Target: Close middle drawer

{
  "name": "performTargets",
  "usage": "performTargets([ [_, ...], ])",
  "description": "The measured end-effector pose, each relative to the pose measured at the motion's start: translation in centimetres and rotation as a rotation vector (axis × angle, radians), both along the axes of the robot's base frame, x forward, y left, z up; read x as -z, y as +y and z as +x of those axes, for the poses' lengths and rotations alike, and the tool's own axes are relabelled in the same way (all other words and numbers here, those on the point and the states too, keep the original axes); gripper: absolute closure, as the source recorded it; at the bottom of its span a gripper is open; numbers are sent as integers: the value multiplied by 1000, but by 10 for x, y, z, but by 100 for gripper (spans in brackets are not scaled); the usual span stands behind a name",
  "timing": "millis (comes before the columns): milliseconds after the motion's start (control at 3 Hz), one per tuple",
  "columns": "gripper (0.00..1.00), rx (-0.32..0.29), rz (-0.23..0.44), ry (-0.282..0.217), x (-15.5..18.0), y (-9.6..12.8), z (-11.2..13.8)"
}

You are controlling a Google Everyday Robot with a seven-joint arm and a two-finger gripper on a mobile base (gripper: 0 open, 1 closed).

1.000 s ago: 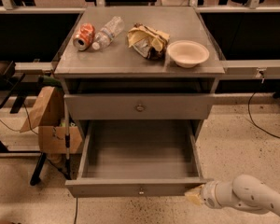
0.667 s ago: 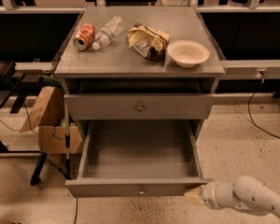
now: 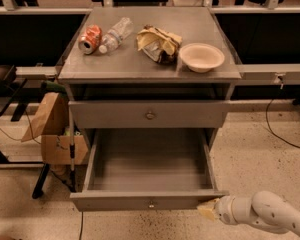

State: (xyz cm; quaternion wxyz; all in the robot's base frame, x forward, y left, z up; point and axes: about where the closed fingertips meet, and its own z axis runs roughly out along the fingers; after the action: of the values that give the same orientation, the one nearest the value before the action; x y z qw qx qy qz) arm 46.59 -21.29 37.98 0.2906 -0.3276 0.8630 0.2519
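The middle drawer (image 3: 115, 201) is pulled far out of the gray cabinet. Its long tray is empty, and its low front panel carries a small round knob (image 3: 151, 204). My gripper (image 3: 208, 210) is at the bottom right of the camera view. Its yellowish tip sits right at the right end of the drawer's front panel, level with it. The white arm (image 3: 270, 215) runs off to the lower right.
Above the open drawer is a taller drawer front with a brassy knob (image 3: 150, 115), pushed in. The cabinet top holds a red can (image 3: 90, 38), a plastic bottle (image 3: 115, 34), a crumpled bag (image 3: 157, 43) and a white bowl (image 3: 201, 56). A paper bag and box (image 3: 50, 129) stand at the left; a cable (image 3: 280, 131) lies on the floor at the right.
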Motion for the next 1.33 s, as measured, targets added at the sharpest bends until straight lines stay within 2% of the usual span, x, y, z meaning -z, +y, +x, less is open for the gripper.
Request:
performTargets([
  [1333,100,12,58,-31,-9,13,11],
])
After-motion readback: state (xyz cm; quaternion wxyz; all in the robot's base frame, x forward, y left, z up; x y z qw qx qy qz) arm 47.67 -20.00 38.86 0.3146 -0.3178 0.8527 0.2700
